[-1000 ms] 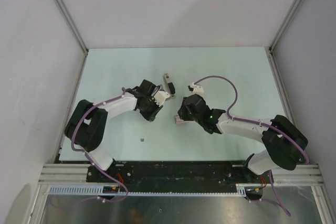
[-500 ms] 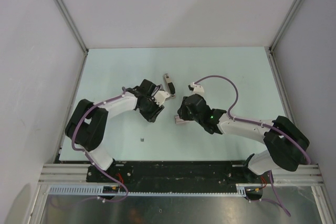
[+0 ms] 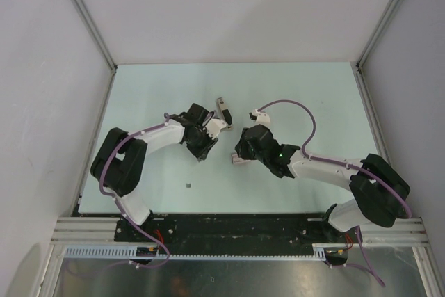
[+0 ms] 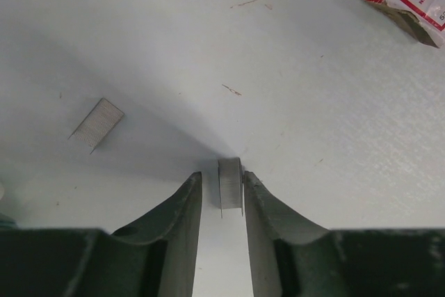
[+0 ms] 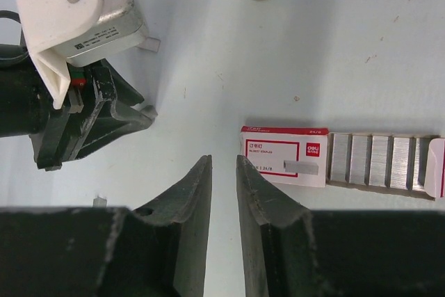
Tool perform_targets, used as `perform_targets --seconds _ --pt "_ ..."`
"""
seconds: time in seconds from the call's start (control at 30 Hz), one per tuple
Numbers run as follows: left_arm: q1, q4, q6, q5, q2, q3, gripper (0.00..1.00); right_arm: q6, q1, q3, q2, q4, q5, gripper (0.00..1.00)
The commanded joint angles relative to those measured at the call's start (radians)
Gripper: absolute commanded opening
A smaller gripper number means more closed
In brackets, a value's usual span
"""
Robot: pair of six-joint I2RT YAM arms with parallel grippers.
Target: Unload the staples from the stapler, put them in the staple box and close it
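**A:** Quick one: has the left gripper [image 4: 222, 176] actually got hold of anything?

**B:** Nah, not properly. Its fingers are only a little way apart. A short strip of the staples [image 4: 230, 184] sits right between the tips, up against the finger on the right side of that wrist view. There's a sliver of gap on the other side, so it's not pinched.

**A:** Any more staples lying about?

**B:** Yep, a loose strip [image 4: 96, 123] lies flat ahead and to the left of those same fingers, well apart from them.

**A:** And the right gripper [image 5: 222, 165]?

**B:** Fingers almost together with just a thin slit between them, and nothing in it. The red-and-white staple box [image 5: 284, 165] sits just ahead and to the right of its tips. The box's grey tray [image 5: 382, 168] is slid out further right.

**A:** So where's the stapler [image 3: 222, 109]?

**B:** It's lying on the table [image 3: 292, 95] just past the left wrist, on the side away from the arm bases. Neither gripper is touching it.
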Motion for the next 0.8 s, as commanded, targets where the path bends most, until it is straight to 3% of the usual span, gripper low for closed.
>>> perform_targets --seconds 0.0,0.27,0.53,0.77 --pt "-0.007 -0.012 -0.020 0.032 0.017 0.017 0.33 -0.007 0.004 -0.002 -0.030 0.031 0.019 0.25" --pt "-0.016 -0.016 -0.015 0.032 0.024 0.023 0.31 -0.007 0.005 -0.002 -0.031 0.034 0.014 0.25" --pt "-0.015 -0.017 -0.026 0.055 0.006 0.027 0.07 -0.011 0.003 -0.002 -0.033 0.045 0.008 0.26" --pt "0.002 -0.040 -0.056 0.155 -0.044 0.075 0.00 -0.064 -0.005 -0.002 -0.089 0.076 -0.056 0.35"
